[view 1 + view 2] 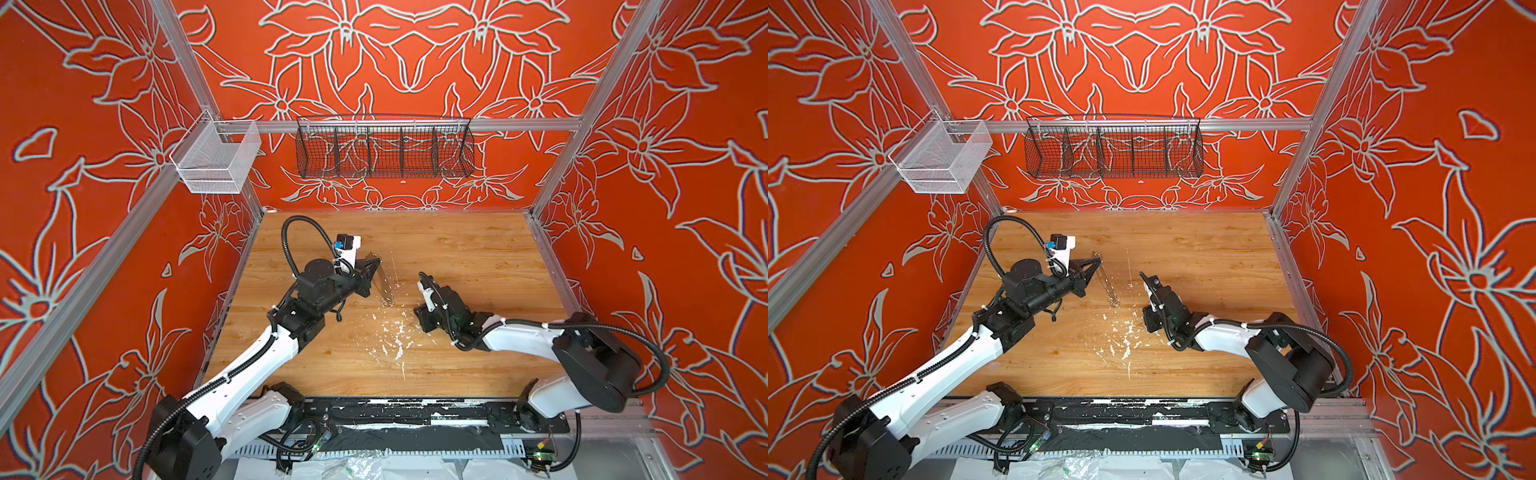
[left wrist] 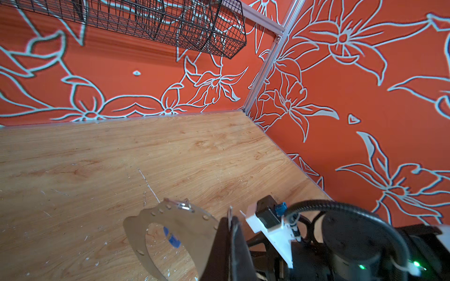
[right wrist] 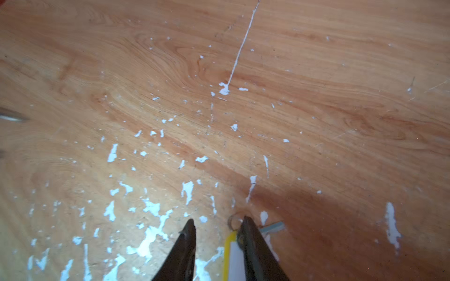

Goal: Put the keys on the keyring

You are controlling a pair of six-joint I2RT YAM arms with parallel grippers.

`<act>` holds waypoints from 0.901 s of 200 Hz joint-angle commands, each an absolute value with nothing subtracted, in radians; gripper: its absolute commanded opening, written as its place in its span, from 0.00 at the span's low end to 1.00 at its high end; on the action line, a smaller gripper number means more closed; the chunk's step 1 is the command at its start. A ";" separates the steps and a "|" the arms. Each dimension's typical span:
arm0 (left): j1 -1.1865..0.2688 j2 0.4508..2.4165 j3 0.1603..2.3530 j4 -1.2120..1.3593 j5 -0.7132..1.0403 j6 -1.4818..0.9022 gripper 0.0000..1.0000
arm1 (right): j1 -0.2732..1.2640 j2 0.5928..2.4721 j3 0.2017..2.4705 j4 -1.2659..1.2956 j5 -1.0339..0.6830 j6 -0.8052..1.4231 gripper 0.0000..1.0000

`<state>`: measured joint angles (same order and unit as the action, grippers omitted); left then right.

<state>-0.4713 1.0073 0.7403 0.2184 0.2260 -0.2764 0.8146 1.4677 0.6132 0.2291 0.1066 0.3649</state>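
I see left tool (image 2: 230, 219) clenched on keyring (image 2: 185, 223), held upright | right tool (image 3: 218, 223) jaws apart beside yellow key (image 3: 230, 253) on tabletop (image 3: 316, 121) | nothing visibly threaded yet

Both arms (image 1: 249, 365) had white link shells, black joint housings, black corrugated cable conduit tied on with white zip ties; dark tapered fingers (image 3: 185, 245); green LEDs lit near bases

Left gripper (image 1: 1098, 261) clamped on the upright keyring (image 1: 1106, 282); right gripper (image 1: 1148, 322) low over the table (image 1: 1204, 257).
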 commanded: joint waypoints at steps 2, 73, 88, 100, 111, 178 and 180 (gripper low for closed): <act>-0.469 0.959 0.733 0.264 0.223 -0.270 0.00 | 0.869 1.447 0.614 0.135 0.220 0.518 0.33; -0.469 0.945 0.730 0.258 0.223 -0.272 0.00 | 0.925 1.549 0.649 0.027 0.228 0.787 0.34; -0.470 0.937 0.724 0.262 0.219 -0.271 0.00 | 0.925 1.562 0.646 0.032 0.239 0.790 0.34; -0.471 0.936 0.721 0.264 0.216 -0.272 0.00 | 0.925 1.576 0.646 0.036 0.242 0.792 0.35; -0.469 0.940 0.722 0.265 0.216 -0.270 0.00 | 0.926 1.590 0.644 0.041 0.250 0.798 0.35; -0.469 0.945 0.726 0.263 0.218 -0.270 0.00 | 0.893 1.649 0.640 0.094 0.328 0.800 0.41; -0.471 0.944 0.726 0.263 0.217 -0.269 0.00 | 0.890 1.651 0.640 0.100 0.325 0.799 0.42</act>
<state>-0.4713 0.9565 0.7231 0.2192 0.2207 -0.2768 0.9134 1.5990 0.6502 0.1280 0.2939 0.7692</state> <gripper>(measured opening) 0.047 0.395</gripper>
